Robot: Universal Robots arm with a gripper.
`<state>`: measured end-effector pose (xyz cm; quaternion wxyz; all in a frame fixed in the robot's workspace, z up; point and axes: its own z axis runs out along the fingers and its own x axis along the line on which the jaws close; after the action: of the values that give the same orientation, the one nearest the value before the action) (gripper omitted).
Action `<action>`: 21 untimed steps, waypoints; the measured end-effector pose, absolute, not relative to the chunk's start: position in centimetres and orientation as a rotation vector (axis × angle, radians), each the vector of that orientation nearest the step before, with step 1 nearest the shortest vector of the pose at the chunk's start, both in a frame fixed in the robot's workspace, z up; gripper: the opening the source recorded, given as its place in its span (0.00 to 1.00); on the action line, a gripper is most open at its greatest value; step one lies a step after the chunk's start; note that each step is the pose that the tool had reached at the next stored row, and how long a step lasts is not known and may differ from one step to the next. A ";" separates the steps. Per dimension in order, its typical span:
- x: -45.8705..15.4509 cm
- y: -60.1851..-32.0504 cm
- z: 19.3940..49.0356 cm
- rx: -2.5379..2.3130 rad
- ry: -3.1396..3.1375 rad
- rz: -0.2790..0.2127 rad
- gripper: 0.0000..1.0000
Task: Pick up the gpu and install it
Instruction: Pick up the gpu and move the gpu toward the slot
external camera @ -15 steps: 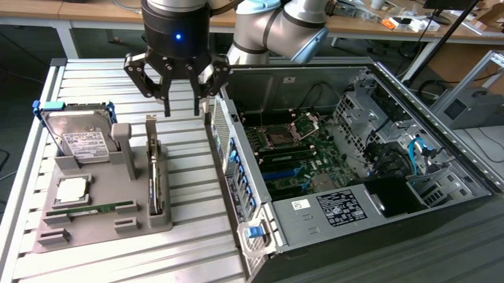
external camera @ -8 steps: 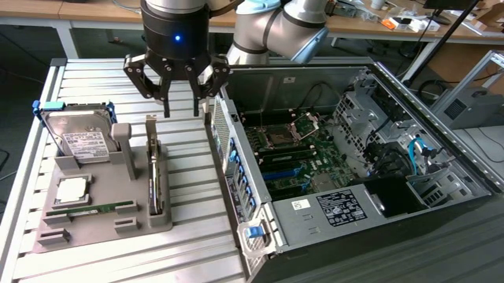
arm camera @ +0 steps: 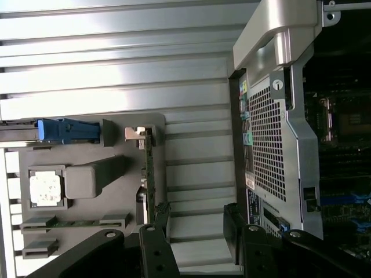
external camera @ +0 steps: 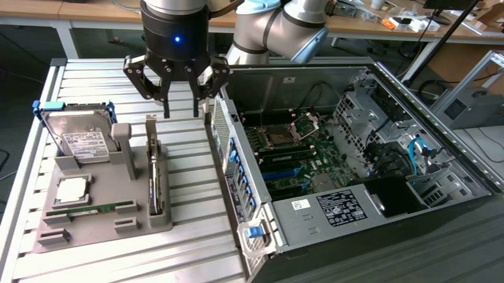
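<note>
Exterior view shows the arm (external camera: 268,29) pointing straight down, tool (external camera: 181,112) open and empty near one upright gpu (external camera: 155,171); one hard drive (external camera: 79,138) and one memory stick (external camera: 91,208) nearby.

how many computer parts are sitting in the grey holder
4: hard drive at the far end, processor chip and memory stick nearer, gpu on edge nearest the case.

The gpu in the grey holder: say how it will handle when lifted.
Probably stiff: the gpu is a flat board holding itself upright. Likely light, being so thin. Apt to tip once clear of the holder slots, standing on a narrow edge.
</note>
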<state>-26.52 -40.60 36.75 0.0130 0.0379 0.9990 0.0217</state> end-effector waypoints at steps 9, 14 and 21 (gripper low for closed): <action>-26.6 -40.6 36.5 0.118 3.113 0.068 0.50; -26.6 -40.6 36.4 0.118 3.113 0.068 0.50; -26.6 -40.7 36.2 0.118 3.112 0.068 0.50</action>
<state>-26.58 -40.67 36.23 0.0131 0.0379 0.9990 0.0217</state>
